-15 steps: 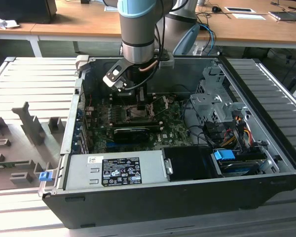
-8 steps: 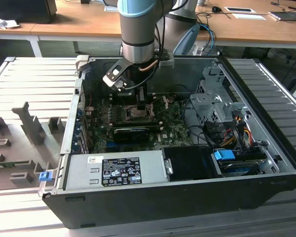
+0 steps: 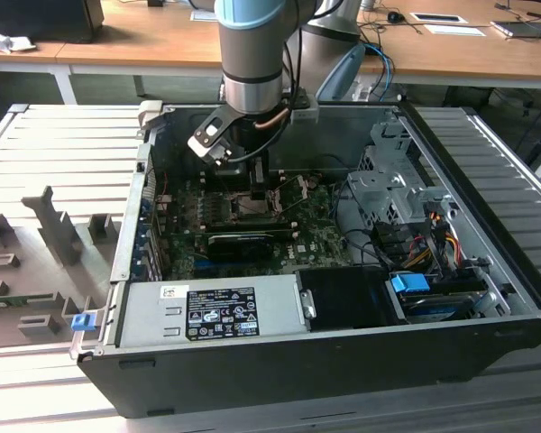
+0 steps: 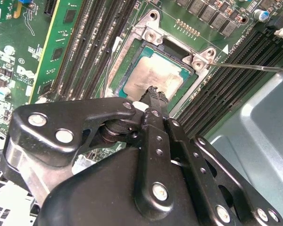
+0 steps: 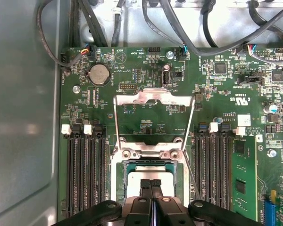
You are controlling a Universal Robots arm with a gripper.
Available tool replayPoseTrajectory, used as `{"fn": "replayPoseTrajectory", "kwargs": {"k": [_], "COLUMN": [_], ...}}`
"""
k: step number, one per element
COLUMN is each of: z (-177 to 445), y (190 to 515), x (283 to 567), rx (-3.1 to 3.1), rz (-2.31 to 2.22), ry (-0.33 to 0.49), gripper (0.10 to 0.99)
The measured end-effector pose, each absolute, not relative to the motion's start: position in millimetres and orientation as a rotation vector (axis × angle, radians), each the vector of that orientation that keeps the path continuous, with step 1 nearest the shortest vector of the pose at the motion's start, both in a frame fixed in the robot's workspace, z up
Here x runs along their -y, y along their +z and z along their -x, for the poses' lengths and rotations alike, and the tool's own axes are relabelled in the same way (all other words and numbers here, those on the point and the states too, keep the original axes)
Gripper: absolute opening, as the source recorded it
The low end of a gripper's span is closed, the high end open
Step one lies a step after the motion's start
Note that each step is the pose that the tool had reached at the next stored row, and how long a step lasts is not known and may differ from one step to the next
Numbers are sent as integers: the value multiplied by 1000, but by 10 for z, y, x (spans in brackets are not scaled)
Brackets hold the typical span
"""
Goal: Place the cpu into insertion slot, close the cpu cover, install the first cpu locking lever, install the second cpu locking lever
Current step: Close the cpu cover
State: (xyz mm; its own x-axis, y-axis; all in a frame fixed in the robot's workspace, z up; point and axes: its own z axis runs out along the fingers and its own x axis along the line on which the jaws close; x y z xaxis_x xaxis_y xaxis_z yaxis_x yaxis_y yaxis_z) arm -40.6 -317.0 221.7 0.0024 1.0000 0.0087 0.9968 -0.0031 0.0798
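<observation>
The cpu [image 4: 155, 75] lies flat in the insertion slot [image 4: 175, 48] on the green board, its pale silver top showing; the first wrist view shows the same cpu [image 5: 140, 172]. My gripper [image 4: 153, 92] is shut, with its black fingertips [image 5: 151, 182] together and resting on or just above the cpu's top. The cpu cover [image 5: 153, 97], a thin metal frame with a square window, stands open, swung back from its hinge beyond the slot. One thin wire lever [image 4: 254, 67] sticks out loose from a slot corner. In the exterior view the gripper [image 3: 256, 193] reaches down into the case.
Black memory slots [image 5: 87, 174] flank the socket on both sides. A long black card [image 3: 239, 242] lies across the board on the near side. Cables [image 5: 179, 28] hang along the board's far edge. Drive cage [image 3: 392, 180] and case walls close in around the arm.
</observation>
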Motion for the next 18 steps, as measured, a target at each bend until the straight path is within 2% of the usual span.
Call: {"fn": "replayPoseTrajectory", "kwargs": {"k": [18], "z": [405], "y": [2301], "x": [3159], "rx": [-2180], "rz": [-2185], "ry": [91], "gripper": [106]}}
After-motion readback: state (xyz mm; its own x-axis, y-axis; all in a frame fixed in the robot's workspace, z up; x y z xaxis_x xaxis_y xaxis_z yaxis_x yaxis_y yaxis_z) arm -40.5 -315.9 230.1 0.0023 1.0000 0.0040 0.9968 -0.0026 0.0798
